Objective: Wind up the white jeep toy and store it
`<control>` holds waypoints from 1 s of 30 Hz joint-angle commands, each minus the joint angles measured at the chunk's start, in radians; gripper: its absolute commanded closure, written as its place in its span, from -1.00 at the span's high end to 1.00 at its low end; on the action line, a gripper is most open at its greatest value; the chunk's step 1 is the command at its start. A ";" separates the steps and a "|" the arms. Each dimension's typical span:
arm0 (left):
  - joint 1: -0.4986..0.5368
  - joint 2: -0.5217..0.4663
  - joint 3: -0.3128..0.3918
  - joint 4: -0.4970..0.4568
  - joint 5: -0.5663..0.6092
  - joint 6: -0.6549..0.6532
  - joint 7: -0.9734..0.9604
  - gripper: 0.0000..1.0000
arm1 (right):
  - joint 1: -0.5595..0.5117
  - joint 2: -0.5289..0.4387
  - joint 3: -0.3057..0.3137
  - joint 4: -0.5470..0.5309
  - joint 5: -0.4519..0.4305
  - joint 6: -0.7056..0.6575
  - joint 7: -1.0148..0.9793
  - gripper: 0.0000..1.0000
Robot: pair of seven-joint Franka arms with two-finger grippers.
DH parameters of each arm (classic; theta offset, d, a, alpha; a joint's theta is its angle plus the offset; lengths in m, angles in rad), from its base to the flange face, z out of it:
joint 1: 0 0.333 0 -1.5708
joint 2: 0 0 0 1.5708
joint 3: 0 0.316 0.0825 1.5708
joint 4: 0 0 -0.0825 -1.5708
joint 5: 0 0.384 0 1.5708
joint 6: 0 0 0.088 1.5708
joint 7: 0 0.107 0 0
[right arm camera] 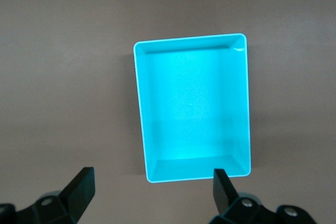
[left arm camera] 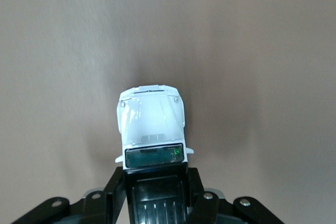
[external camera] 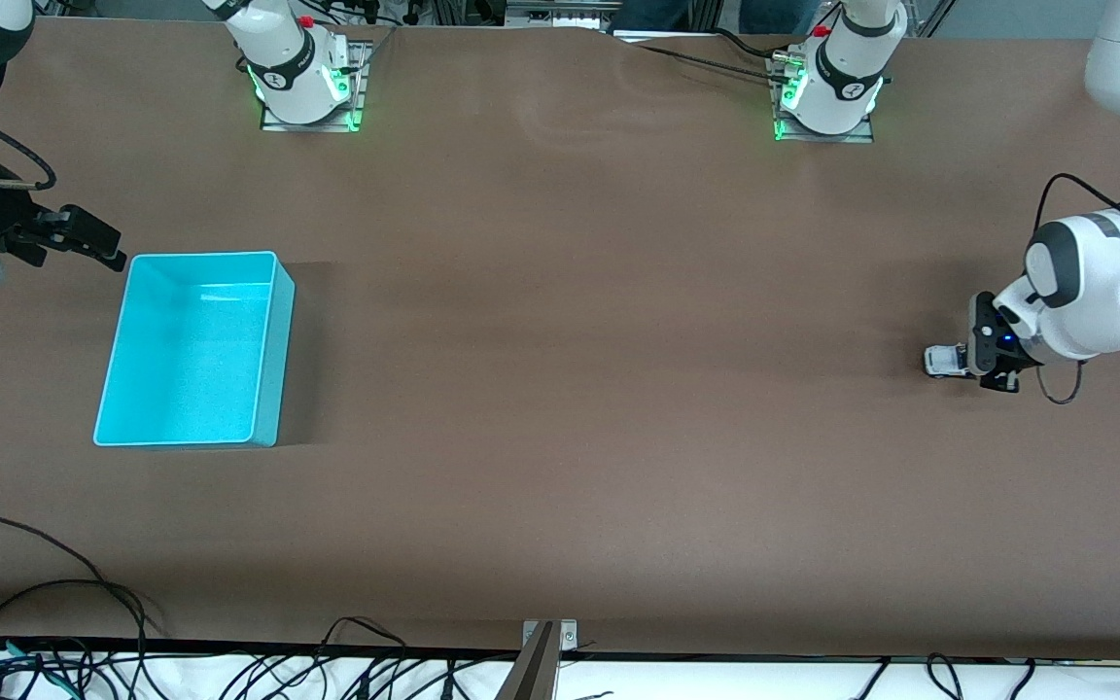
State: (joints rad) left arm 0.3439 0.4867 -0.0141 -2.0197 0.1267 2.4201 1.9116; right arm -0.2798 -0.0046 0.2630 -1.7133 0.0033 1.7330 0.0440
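The white jeep toy [external camera: 945,361] [left arm camera: 152,119] is at the left arm's end of the table, its white hood sticking out from the fingers. My left gripper [external camera: 976,358] [left arm camera: 155,179] is shut on the jeep's black rear top, low at the table surface. Whether the wheels touch the table I cannot tell. The cyan bin [external camera: 192,348] [right arm camera: 193,107] stands empty at the right arm's end. My right gripper [external camera: 98,245] [right arm camera: 152,187] hangs open just off the bin's corner nearest the right arm's base, holding nothing.
Brown table cover [external camera: 560,389] spans the area between jeep and bin. Black cables [external camera: 54,603] lie along the table edge nearest the front camera. The two arm bases [external camera: 307,78] [external camera: 827,87] stand at the table edge farthest from that camera.
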 commanded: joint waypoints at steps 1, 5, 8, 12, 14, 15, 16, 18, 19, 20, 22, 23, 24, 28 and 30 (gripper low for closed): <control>0.061 0.073 0.002 0.013 0.024 -0.001 0.063 -0.68 | -0.009 -0.005 -0.004 0.009 0.015 -0.013 0.004 1.00; 0.101 0.078 0.002 0.038 0.024 -0.003 0.121 -0.68 | -0.007 -0.005 -0.002 0.009 0.015 -0.012 0.004 1.00; 0.130 0.089 0.002 0.061 0.024 -0.004 0.147 -0.68 | -0.007 -0.005 -0.002 0.011 0.015 -0.012 0.004 1.00; 0.159 0.105 0.002 0.088 0.024 -0.004 0.178 -0.68 | -0.007 -0.005 -0.002 0.011 0.017 -0.012 0.004 1.00; 0.171 0.116 0.002 0.102 0.024 -0.004 0.199 -0.68 | -0.007 -0.005 -0.002 0.011 0.017 -0.012 0.004 1.00; 0.179 0.119 0.002 0.110 0.024 -0.004 0.208 -0.68 | -0.007 -0.005 -0.002 0.011 0.017 -0.012 0.004 1.00; 0.187 0.122 0.002 0.117 0.024 -0.004 0.214 -0.68 | -0.007 -0.005 -0.002 0.011 0.017 -0.012 0.004 1.00; 0.201 0.128 0.003 0.128 0.024 -0.004 0.227 -0.68 | -0.007 -0.005 -0.002 0.011 0.017 -0.012 0.004 1.00; 0.204 0.128 0.003 0.133 0.024 -0.004 0.237 -0.68 | -0.007 -0.005 -0.002 0.009 0.017 -0.012 0.004 1.00; 0.208 0.130 0.005 0.136 0.024 -0.004 0.244 -0.68 | -0.007 -0.005 -0.002 0.011 0.017 -0.012 0.004 1.00; 0.213 0.133 0.006 0.137 0.024 -0.004 0.247 -0.67 | -0.007 -0.005 -0.002 0.009 0.015 -0.013 0.004 1.00; 0.214 0.133 0.006 0.138 0.024 -0.004 0.247 -0.67 | -0.007 -0.005 -0.002 0.009 0.017 -0.012 0.004 1.00; 0.214 0.133 0.006 0.138 0.024 -0.004 0.248 -0.66 | -0.007 -0.005 -0.002 0.009 0.017 -0.013 0.004 1.00; 0.214 0.131 0.006 0.138 0.024 -0.004 0.247 -0.22 | -0.007 -0.006 -0.001 0.011 0.017 -0.012 0.004 1.00; 0.214 0.130 0.006 0.150 0.022 -0.004 0.247 0.57 | -0.007 -0.005 -0.001 0.009 0.017 -0.012 0.004 1.00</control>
State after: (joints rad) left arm 0.5458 0.5661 -0.0136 -1.8885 0.1267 2.4232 2.1341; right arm -0.2823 -0.0047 0.2595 -1.7133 0.0033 1.7329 0.0440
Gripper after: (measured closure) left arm 0.480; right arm 0.000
